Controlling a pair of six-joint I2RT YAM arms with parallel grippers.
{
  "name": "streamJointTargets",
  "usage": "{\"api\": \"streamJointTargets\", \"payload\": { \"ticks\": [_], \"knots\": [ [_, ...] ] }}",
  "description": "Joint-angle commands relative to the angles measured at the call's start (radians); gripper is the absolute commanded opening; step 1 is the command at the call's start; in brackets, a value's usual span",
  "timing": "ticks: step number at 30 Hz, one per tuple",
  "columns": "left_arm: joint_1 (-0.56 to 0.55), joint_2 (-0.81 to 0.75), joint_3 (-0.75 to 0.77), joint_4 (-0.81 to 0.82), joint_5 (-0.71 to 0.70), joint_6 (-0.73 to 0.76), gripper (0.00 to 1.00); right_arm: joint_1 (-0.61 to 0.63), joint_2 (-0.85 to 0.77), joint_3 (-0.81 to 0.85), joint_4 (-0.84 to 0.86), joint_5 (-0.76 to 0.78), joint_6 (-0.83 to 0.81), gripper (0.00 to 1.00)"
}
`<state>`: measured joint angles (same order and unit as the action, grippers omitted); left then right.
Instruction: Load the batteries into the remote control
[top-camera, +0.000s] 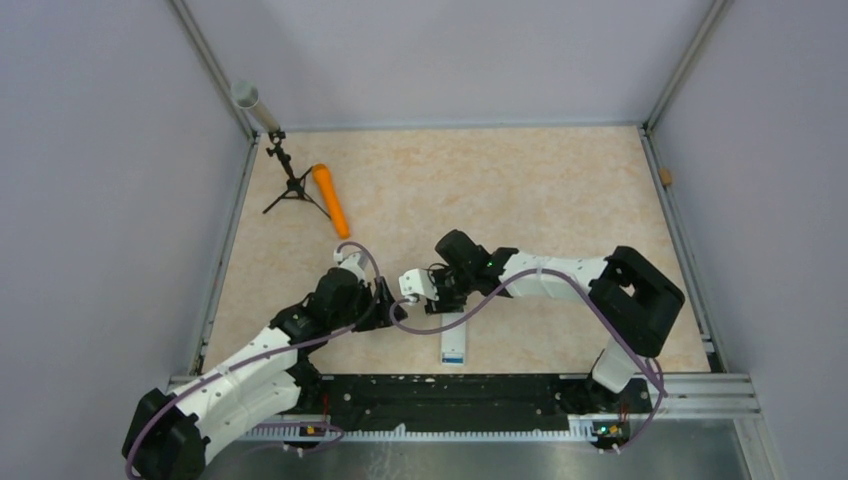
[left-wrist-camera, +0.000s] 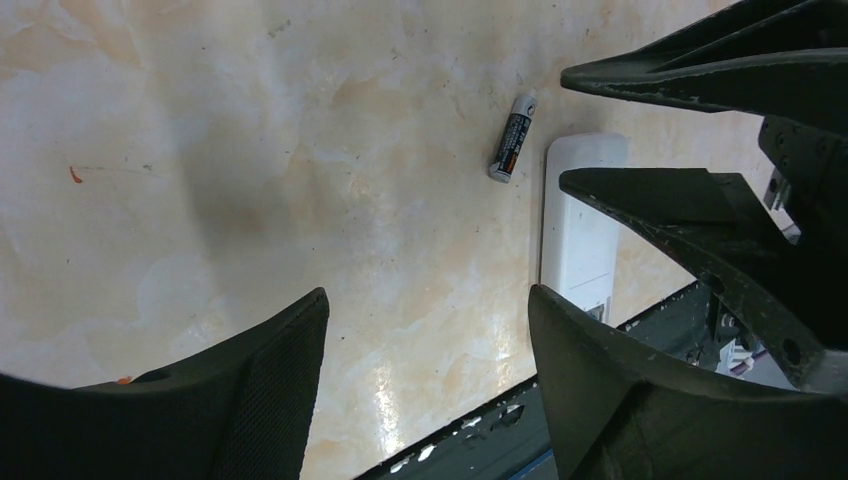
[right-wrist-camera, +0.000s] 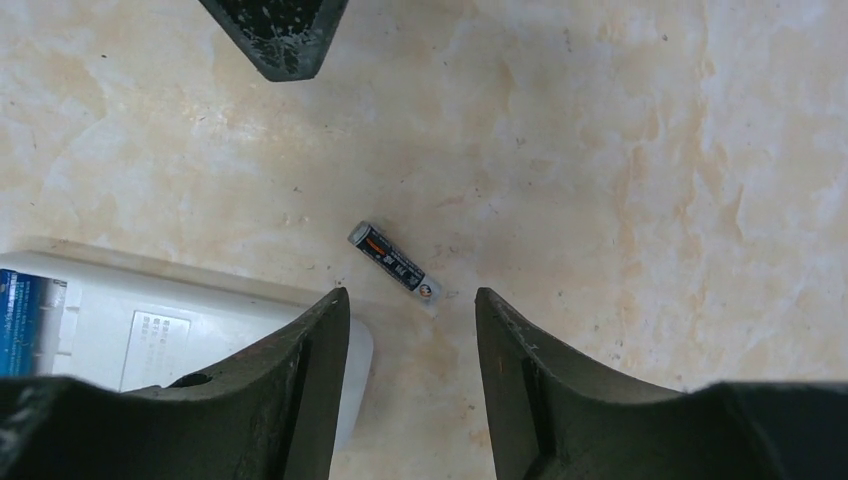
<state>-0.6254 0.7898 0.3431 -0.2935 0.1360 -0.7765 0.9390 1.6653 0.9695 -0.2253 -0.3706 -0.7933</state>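
Note:
The white remote control lies back up near the table's front edge, also in the left wrist view and the right wrist view. A blue battery lies at its near end, apparently in the recess. The dark battery lies loose on the table just beside the remote's far end. My right gripper is open and empty, hovering just above the dark battery. My left gripper is open and empty, close beside it on the left. In the top view both grippers hide the dark battery.
An orange cylinder lies at the back left by a small black tripod and a grey tube. The black base rail runs along the front edge just in front of the remote. Grey walls enclose the table.

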Motion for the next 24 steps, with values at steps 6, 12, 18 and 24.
{"api": "streamJointTargets", "payload": {
  "ticks": [6, 12, 18, 24],
  "knots": [
    [0.027, -0.038, -0.019, 0.039, 0.029, 0.012, 0.75, -0.018, 0.082, 0.081, -0.017, -0.11, -0.098, 0.46],
    [0.04, -0.039, -0.022, 0.039, 0.038, 0.016, 0.75, -0.027, 0.121, 0.102, -0.058, -0.107, -0.103, 0.43],
    [0.047, -0.042, -0.024, 0.042, 0.046, 0.018, 0.75, -0.035, 0.145, 0.136, -0.142, -0.076, -0.081, 0.38],
    [0.053, -0.043, -0.027, 0.045, 0.051, 0.014, 0.75, -0.042, 0.188, 0.163, -0.166, -0.042, -0.034, 0.36]
  ]
}}
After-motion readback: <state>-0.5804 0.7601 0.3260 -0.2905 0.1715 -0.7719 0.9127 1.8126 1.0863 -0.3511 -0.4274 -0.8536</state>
